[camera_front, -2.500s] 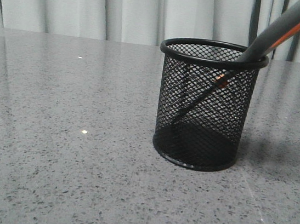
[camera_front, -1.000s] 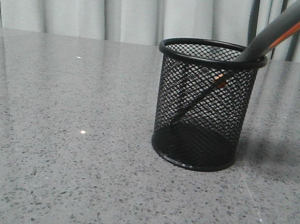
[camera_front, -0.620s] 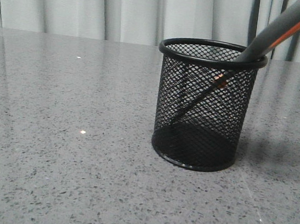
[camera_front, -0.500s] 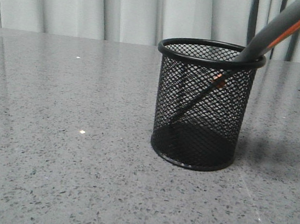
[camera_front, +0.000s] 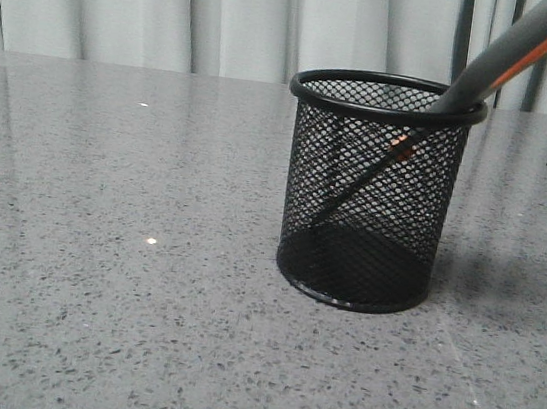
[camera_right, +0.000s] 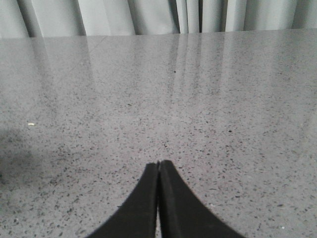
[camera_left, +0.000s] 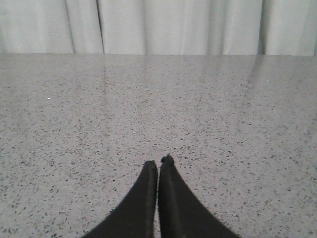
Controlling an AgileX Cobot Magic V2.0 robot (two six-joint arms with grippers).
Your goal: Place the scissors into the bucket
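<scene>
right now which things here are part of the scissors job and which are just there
Part of the job:
- scissors, leaning blades-down in the cup
- mesh cup

Just there:
- grey table
- curtain
- left gripper and right gripper, both shut, holding nothing

You will find no writing, label, brand, number or sign to read in any of the three views: none on the black wire-mesh cylindrical cup [camera_front: 374, 193], none on the dark grey, orange-lined scissors [camera_front: 505, 55] leaning in it, none on the speckled grey stone tabletop [camera_front: 117, 244].
</scene>
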